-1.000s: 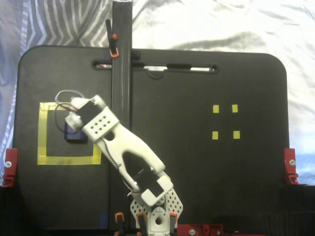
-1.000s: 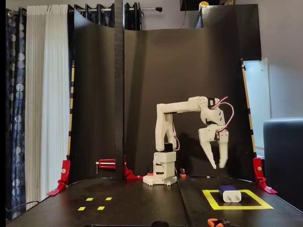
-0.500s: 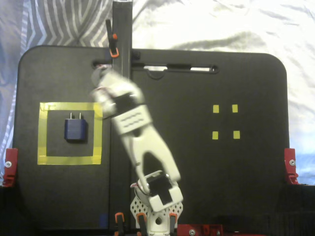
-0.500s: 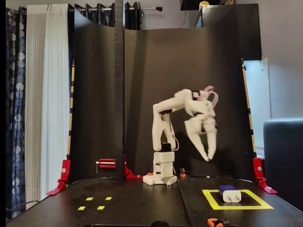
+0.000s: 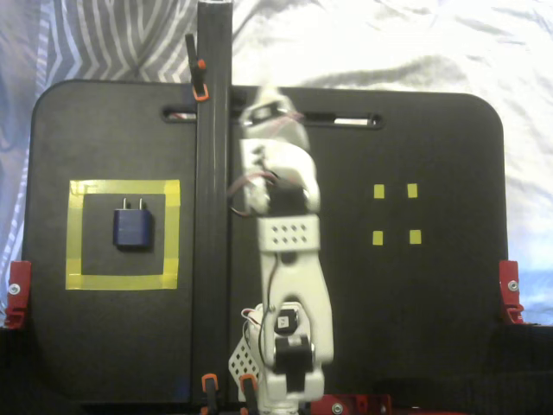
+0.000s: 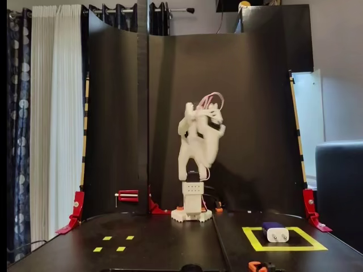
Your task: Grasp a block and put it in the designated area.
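Since the earlier frames the arm had swung away from the designated area point(image 5: 123, 190) to the middle of the tabletop point(image 5: 415, 328) and folded upward. The block point(image 5: 133, 227) lay flat inside the yellow outline, prongs toward the far edge, untouched; the placement step appeared complete. The pincer point(image 6: 211, 126) was raised high above the base and blurred; whether released or clenched could not be told. It held nothing visible.
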Available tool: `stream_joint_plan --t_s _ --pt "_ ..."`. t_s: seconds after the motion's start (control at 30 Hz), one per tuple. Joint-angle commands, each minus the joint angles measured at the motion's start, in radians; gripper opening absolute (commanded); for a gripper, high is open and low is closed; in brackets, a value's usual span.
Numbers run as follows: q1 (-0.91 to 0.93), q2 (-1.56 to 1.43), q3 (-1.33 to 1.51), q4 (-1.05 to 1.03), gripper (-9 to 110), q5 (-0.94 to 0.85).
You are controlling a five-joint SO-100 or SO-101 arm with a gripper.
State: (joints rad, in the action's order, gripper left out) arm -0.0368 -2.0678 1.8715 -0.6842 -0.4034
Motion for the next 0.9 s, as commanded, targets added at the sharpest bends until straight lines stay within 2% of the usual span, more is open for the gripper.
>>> stream_joint_plan --t_s 0.0,0.3,0.87 --pt "0.02 -0.086 0.06 0.067 0 0.046" --pt "0.051 -0.313 0.288 0.167 0 0.166" --pt "0.005 -0.957 0.894 0.206 0 0.212"
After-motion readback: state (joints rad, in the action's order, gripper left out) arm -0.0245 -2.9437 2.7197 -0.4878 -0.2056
